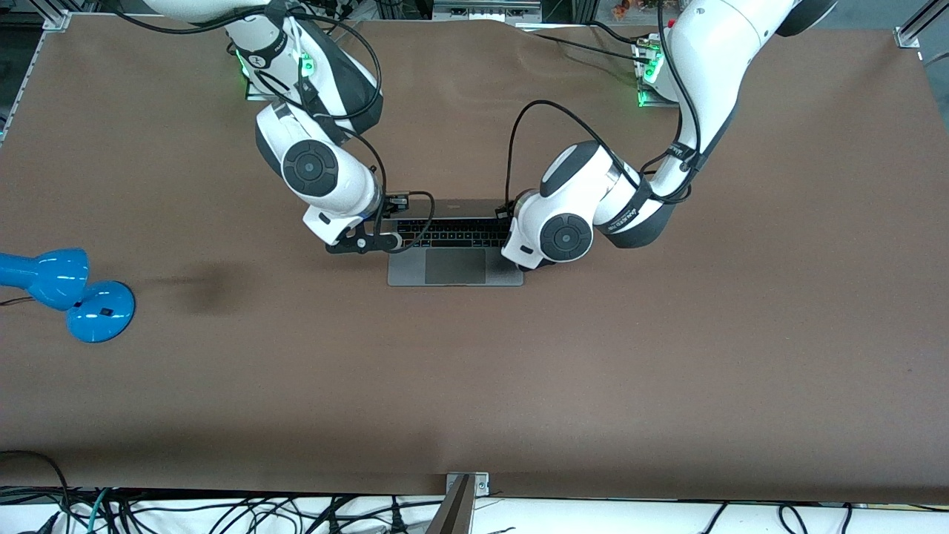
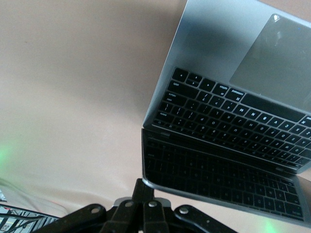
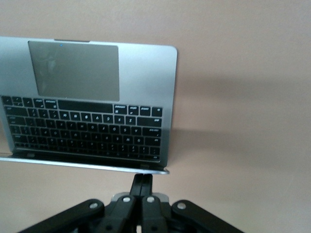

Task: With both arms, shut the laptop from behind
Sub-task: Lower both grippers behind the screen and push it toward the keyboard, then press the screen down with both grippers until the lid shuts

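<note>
Laptop [image 1: 454, 241] open at mid-table on brown table cover [image 1: 519, 386], base flat, keyboard [image 1: 454, 232] and trackpad [image 1: 454, 265] facing up, front edge toward the front camera, lid raised on the side toward the arm bases. Lid top edge visible in the front view as a grey strip [image 1: 463, 208] above the keys, so judged steep, near upright or a little forward of it.

Step in hand, as judged: contact with the back of the lid for the push-down; closing not yet done.

Right gripper [image 3: 142, 182] at the lid's upper edge near the corner toward the right arm's end; fingers pressed together, nothing held, tips touching or just beside the edge. Same gripper in the front view [image 1: 368, 241] beside that corner.

Left gripper [image 2: 144, 187] at the lid corner toward the left arm's end; fingers likewise together, empty, tips at the rim, screen [image 2: 218, 179] reflecting the keys. Hidden under the wrist in the front view.

Next move, as judged: both grippers forward and down together, evenly, lid rotated about the hinge onto the base. Uneven push likely to twist the lid or slide the base toward the front camera.

Blue desk lamp [image 1: 67, 293] near the right arm's end, well apart.
</note>
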Robot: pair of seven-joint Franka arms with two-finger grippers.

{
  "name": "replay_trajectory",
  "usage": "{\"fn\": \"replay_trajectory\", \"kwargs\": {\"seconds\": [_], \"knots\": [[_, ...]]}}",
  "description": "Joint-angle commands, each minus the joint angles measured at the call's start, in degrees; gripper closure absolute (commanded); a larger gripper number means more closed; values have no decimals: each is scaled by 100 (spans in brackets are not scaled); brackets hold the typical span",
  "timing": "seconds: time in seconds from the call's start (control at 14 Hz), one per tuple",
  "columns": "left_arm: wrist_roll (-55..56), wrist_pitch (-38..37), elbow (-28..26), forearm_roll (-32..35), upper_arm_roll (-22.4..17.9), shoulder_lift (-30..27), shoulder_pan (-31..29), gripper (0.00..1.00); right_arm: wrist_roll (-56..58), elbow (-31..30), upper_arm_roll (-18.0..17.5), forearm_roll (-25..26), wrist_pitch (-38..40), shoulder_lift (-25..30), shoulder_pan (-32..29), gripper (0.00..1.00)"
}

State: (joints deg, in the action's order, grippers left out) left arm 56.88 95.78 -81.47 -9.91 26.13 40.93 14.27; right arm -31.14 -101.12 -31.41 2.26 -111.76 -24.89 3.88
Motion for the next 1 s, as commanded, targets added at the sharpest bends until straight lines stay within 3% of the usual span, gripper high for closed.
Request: {"fn": "replay_trajectory", "kwargs": {"seconds": [0.0,0.71,0.93], "knots": [[-10,177,254,182,-108,170,67,100,-33,207,-14,213,5,-209,8,100],[-1,775,245,534,-135,565,76,100,-24,690,82,714,-162,-886,8,100],[16,863,254,692,-144,723,155,100,-24,726,82,978,-521,-1105,-1,100]]}}
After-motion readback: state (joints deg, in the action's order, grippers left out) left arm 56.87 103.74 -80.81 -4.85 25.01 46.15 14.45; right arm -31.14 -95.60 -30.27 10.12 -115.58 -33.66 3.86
